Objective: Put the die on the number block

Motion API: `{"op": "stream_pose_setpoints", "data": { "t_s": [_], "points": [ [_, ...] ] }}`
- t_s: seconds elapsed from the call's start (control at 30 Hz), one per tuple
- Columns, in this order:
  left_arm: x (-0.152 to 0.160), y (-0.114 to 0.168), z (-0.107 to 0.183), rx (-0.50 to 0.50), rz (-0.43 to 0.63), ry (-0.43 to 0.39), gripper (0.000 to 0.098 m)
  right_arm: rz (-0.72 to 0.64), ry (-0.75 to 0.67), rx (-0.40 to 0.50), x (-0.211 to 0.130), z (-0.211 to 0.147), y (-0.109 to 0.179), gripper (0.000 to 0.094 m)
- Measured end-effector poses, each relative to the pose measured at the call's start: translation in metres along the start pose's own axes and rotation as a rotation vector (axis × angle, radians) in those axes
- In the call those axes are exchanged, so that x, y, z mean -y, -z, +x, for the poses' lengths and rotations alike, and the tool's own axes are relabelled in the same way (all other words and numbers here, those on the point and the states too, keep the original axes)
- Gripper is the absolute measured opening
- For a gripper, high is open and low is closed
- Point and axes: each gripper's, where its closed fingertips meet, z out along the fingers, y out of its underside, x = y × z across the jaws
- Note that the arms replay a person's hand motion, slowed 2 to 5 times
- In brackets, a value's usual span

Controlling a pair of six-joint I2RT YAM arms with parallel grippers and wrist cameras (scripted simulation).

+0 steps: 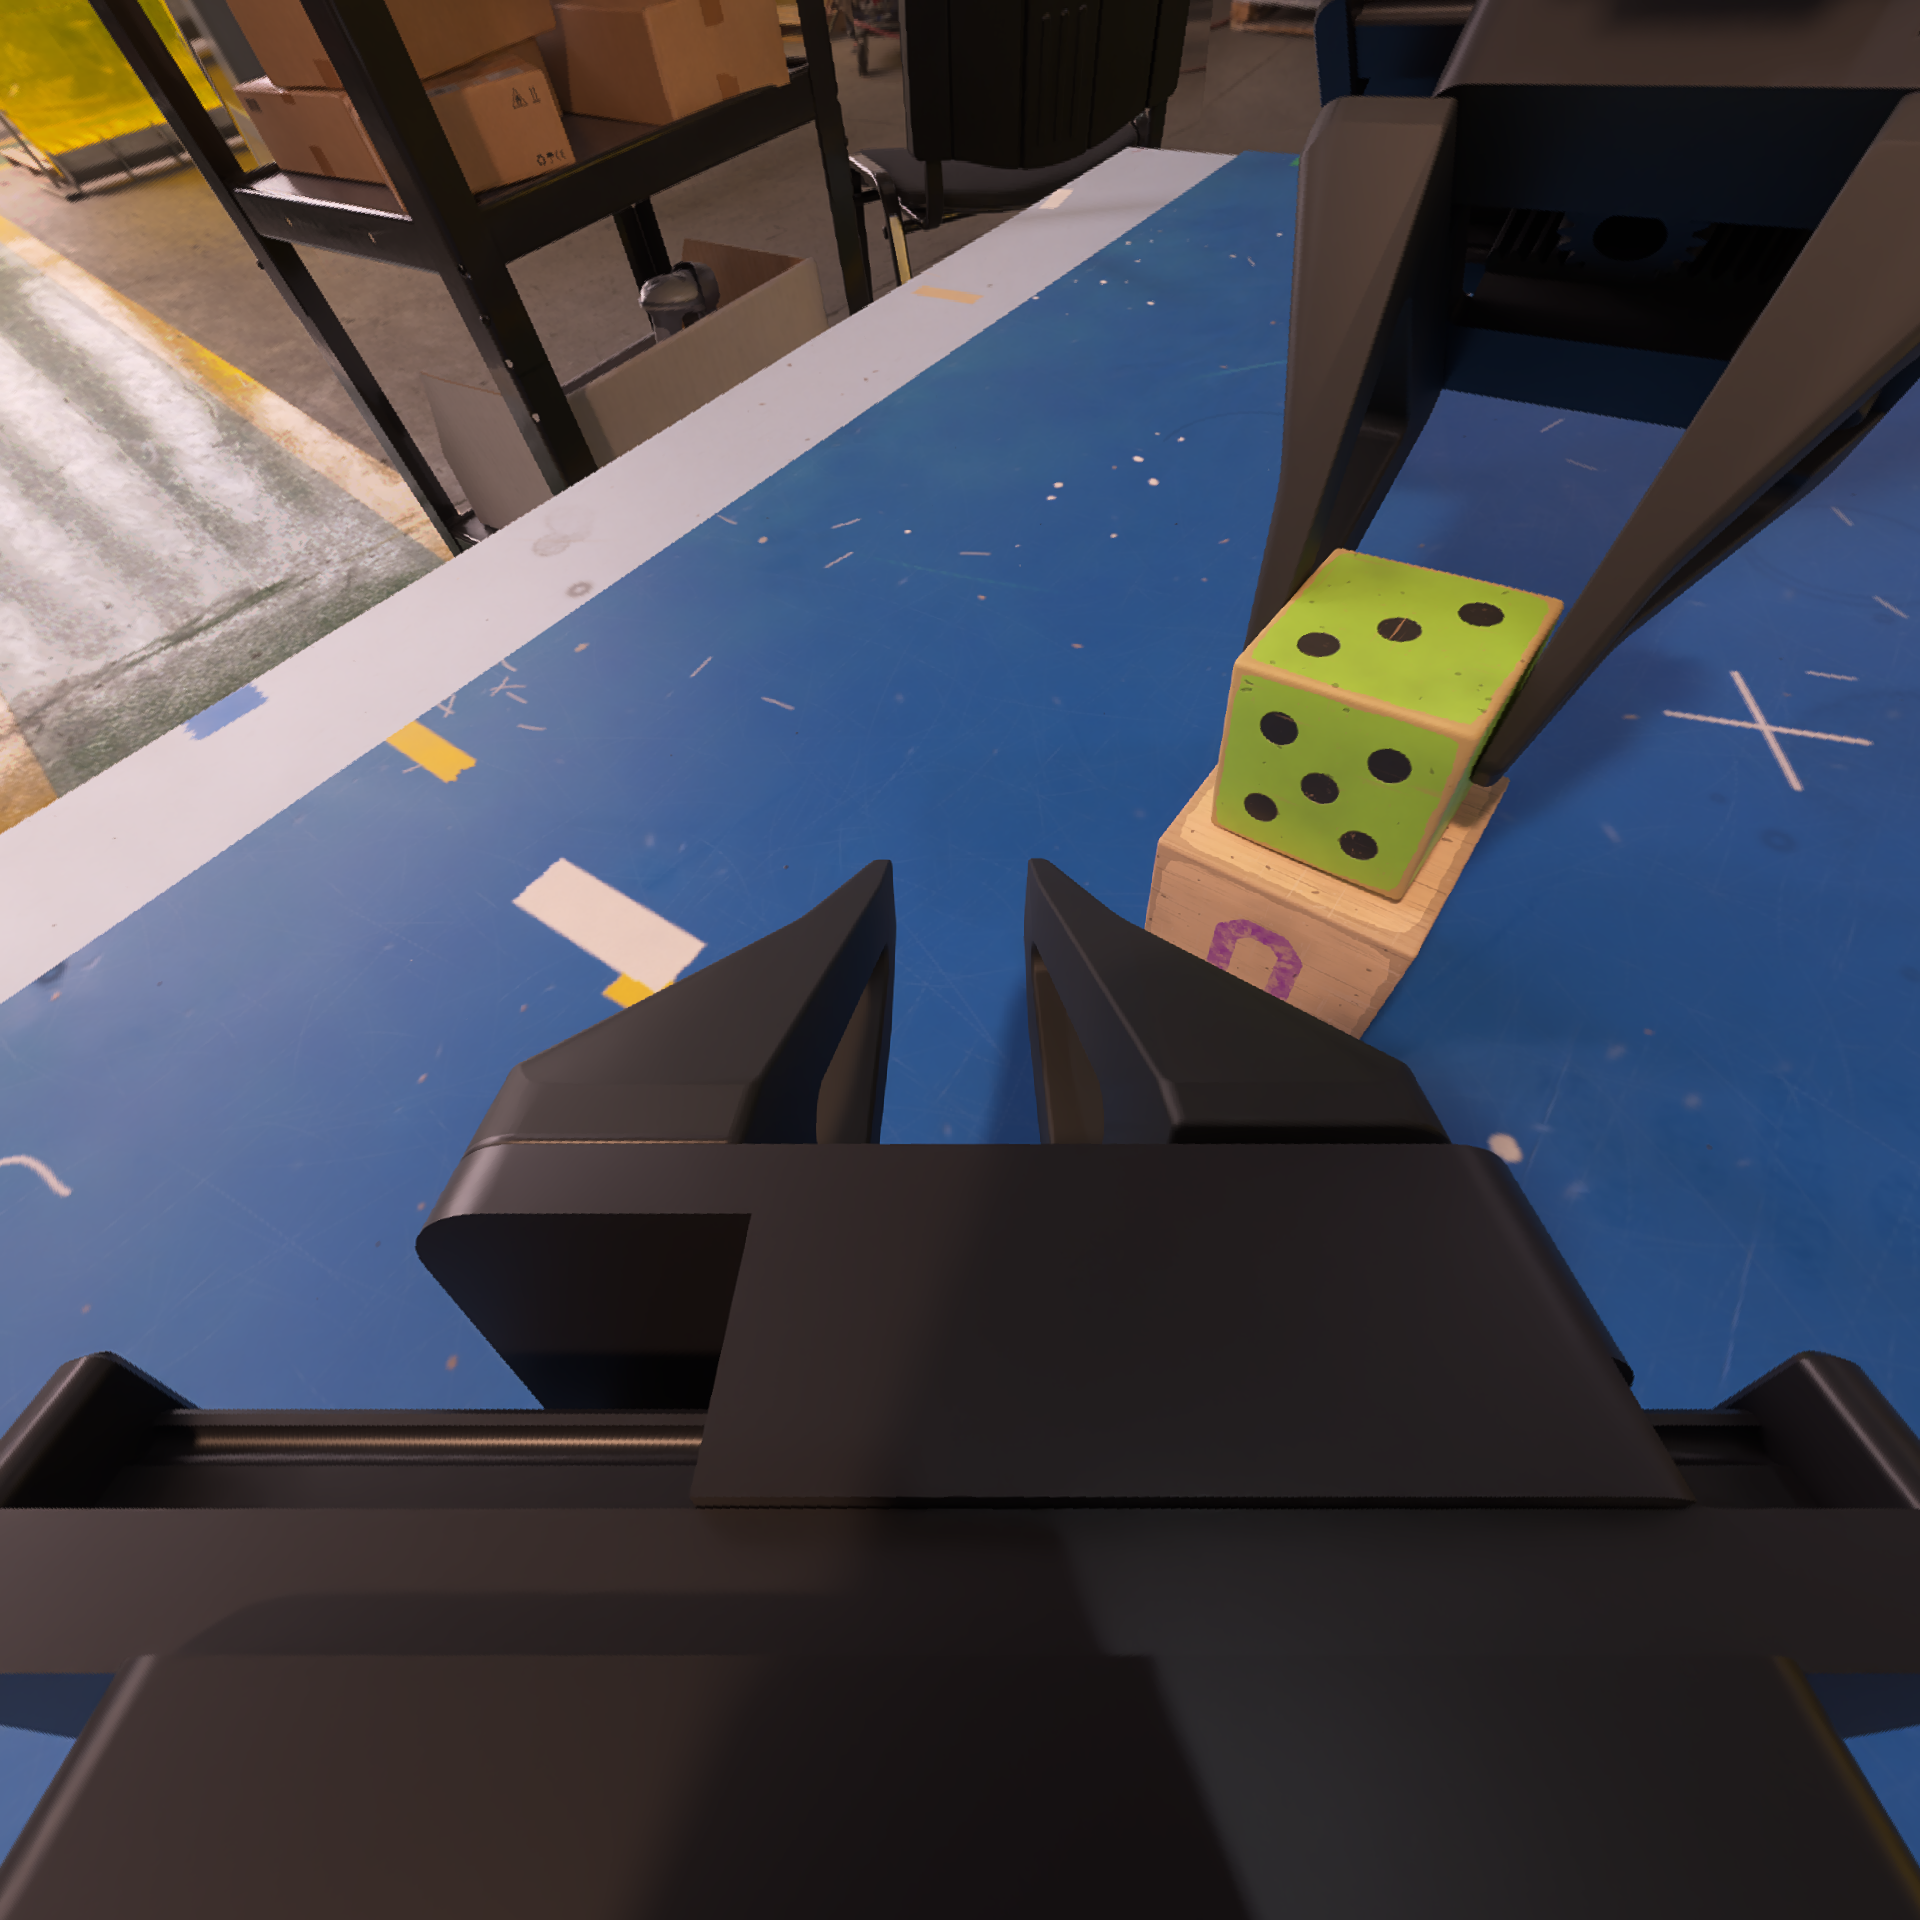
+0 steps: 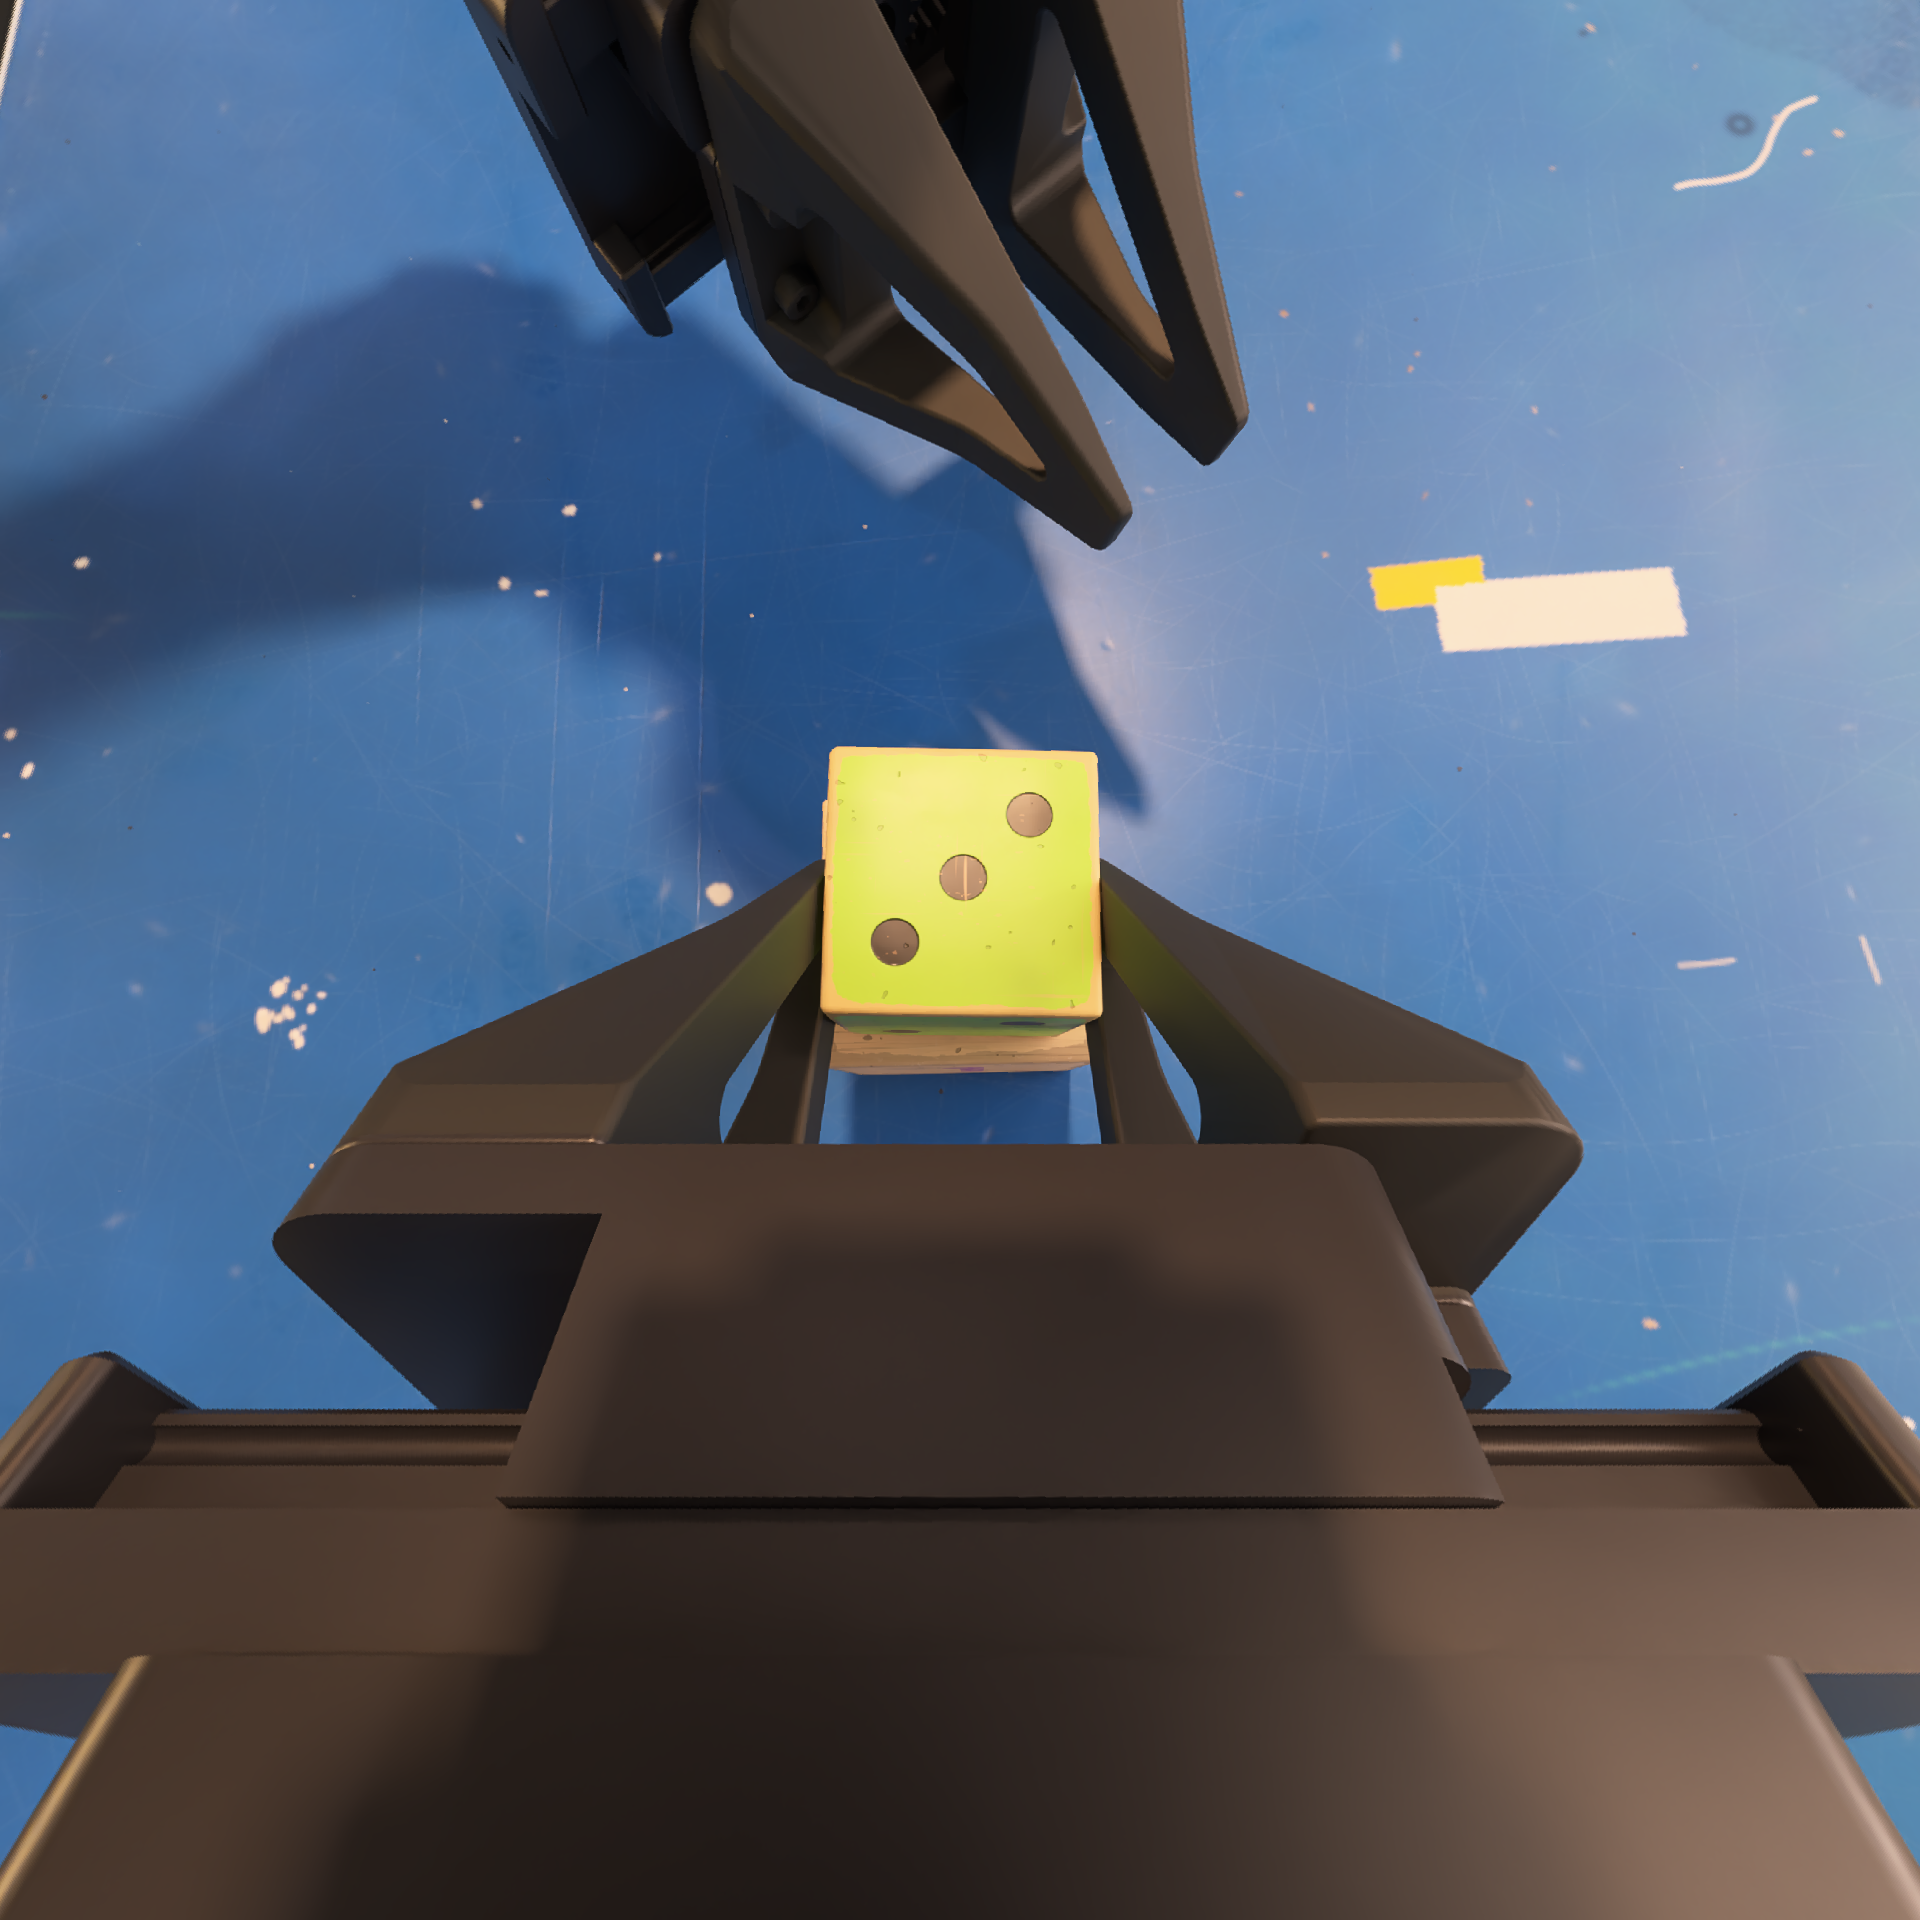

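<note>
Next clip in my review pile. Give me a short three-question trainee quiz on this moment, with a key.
1. True or false: the green die sits on the wooden number block.
2. Which hand has its fingers on either side of the die? A) left hand B) right hand
3. Fill in: the die's top face shows ___ pips.

Key: 1 true; 2 B; 3 three.

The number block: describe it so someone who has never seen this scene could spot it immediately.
On the scuffed blue table, look between the fingers of the right gripper, which is shut on the green die. The number block sits directly beneath that die. It is the only pale wooden cube, with a purple mark on its side, whereas the die is bright green with black dots.
</note>
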Motion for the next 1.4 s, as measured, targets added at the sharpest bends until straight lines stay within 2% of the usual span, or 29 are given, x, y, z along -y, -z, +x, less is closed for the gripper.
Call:
{"op": "stream_pose_setpoints", "data": {
  "t_s": [1.4],
  "points": [
    [-0.0004, -0.0011, 0.0001, -0.006, -0.003, 0.004, 0.0212, 0.01, 0.023, -0.003, 0.0, -0.0004, -0.0014, 0.0383]
  ]
}}
